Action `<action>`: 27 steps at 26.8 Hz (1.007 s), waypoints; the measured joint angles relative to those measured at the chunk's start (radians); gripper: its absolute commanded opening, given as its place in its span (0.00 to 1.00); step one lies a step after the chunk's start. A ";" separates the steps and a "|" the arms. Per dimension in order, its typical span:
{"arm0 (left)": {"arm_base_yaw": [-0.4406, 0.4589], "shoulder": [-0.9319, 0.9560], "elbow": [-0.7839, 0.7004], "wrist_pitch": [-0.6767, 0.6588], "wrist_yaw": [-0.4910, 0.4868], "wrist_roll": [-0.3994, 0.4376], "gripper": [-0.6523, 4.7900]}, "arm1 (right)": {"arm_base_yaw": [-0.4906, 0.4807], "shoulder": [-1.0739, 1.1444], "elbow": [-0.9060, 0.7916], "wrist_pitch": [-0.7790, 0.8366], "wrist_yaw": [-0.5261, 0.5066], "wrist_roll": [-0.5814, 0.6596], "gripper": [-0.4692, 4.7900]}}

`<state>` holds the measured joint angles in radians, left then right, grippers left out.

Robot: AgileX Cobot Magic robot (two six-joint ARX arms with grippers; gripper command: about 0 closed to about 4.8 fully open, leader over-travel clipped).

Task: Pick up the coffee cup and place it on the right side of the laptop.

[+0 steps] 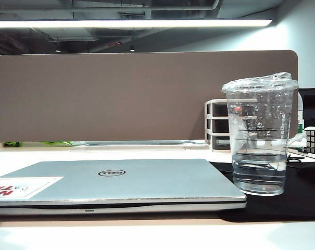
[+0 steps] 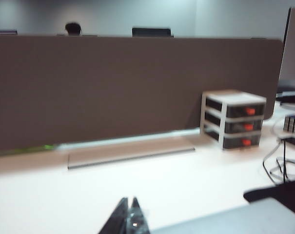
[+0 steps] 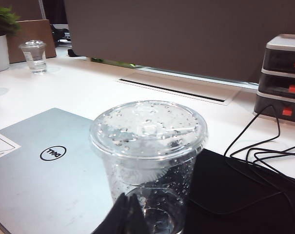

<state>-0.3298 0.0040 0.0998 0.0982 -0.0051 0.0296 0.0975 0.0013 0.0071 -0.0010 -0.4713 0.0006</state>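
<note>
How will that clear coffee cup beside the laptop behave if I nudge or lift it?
The coffee cup is tall, tapering to a narrow base, so a high push could probably tip it. Water fills only its lower part, which likely steadies it but may slosh. Its thin clear wall with droplets looks squeezable and possibly slick.

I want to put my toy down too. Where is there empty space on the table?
Bare white table lies between the laptop and the brown divider. It's crowded beside the coffee cup: black mat, tangled cables, drawer box.
</note>
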 measured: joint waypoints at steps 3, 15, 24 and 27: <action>-0.014 -0.001 -0.021 -0.007 -0.022 0.014 0.11 | 0.000 0.000 0.000 0.002 0.015 0.000 0.09; -0.011 -0.002 -0.098 0.011 -0.095 0.073 0.11 | -0.001 0.000 0.000 0.037 0.268 -0.043 0.09; -0.009 -0.002 -0.098 0.005 -0.112 0.139 0.11 | -0.002 0.000 0.000 0.062 0.433 -0.126 0.09; -0.009 -0.002 -0.098 -0.077 -0.111 0.139 0.11 | -0.002 0.000 0.000 0.062 0.363 -0.129 0.09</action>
<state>-0.3389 0.0021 0.0013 0.0208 -0.1165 0.1684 0.0956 0.0013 0.0071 0.0608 -0.1085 -0.1287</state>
